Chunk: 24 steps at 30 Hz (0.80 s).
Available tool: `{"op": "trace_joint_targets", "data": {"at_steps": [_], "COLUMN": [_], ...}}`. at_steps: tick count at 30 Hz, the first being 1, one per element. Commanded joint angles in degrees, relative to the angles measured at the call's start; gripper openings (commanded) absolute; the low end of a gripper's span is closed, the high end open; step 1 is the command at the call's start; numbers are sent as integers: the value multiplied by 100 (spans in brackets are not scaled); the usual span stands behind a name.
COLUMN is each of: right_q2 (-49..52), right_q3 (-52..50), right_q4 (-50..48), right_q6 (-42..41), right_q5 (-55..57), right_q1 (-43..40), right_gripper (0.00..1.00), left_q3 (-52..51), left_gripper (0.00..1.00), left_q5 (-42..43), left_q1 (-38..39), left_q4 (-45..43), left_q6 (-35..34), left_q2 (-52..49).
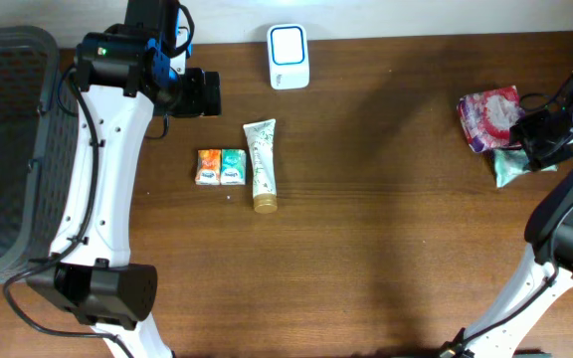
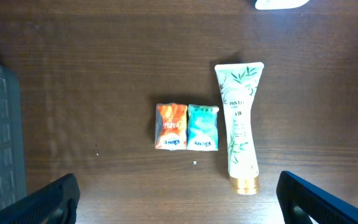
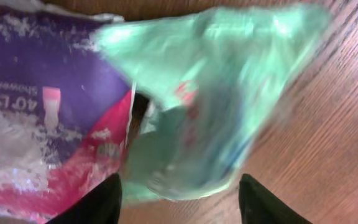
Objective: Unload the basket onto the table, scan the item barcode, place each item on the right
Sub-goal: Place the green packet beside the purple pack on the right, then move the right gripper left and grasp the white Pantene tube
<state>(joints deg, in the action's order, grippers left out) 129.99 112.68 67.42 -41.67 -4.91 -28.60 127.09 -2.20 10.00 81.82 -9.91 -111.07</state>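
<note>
Overhead: left gripper (image 1: 199,92) upper left, wide open, empty; scanner (image 1: 288,57) top centre; right gripper (image 1: 542,139) far right over green pouch (image 1: 510,169) | Left wrist: tube (image 2: 241,121) centre right, lying beside the small packs | Right wrist: fingers (image 3: 98,202) apart, pouch between them, unclamped.

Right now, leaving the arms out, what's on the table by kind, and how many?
Small packs: 2, orange pack and teal pack
Tube: 1
Soft packets: 2, purple-pink packet and green packet
White scanner: 1
Basket: 1
Total: 7
</note>
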Motion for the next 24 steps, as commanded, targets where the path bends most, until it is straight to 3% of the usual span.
{"op": "trace_joint_targets", "data": {"at_steps": [1, 5, 8, 11, 14, 16, 18, 22, 24], "right_q2": [-758, -1792, -2059, -1958, -1749, -1554, -1191, -584, -232], "right_q3": [160, 177, 177, 151, 74, 74, 74, 74, 72], "right_q4": [4, 149, 240, 450, 317, 111, -238, -734, -1021], "right_q6": [203, 249, 1620, 2863, 3093, 3093, 3071, 2806, 2323], "right_q5": [74, 162, -938, -1834, -1845, -1845, -1847, -1847, -1847], "right_q1": [48, 90, 483, 1257, 2476, 3053, 3827, 4699, 5038], "right_gripper": [60, 60, 46, 47, 71, 75, 99, 100, 85], "left_q3": [46, 46, 46, 46, 46, 46, 46, 48, 46], "left_gripper": [99, 99, 99, 99, 99, 99, 99, 99, 99], "left_q5": [-42, -42, -42, -42, -42, -42, -42, -42, -42], "left_q1": [-31, -31, -31, -31, -31, -31, -31, -31, -31], "left_q4": [-4, -4, -4, -4, -4, -4, -4, -4, -4], "left_q6": [13, 13, 13, 13, 13, 13, 13, 13, 13], "left_q2": [17, 17, 17, 17, 17, 17, 17, 17, 17]}}
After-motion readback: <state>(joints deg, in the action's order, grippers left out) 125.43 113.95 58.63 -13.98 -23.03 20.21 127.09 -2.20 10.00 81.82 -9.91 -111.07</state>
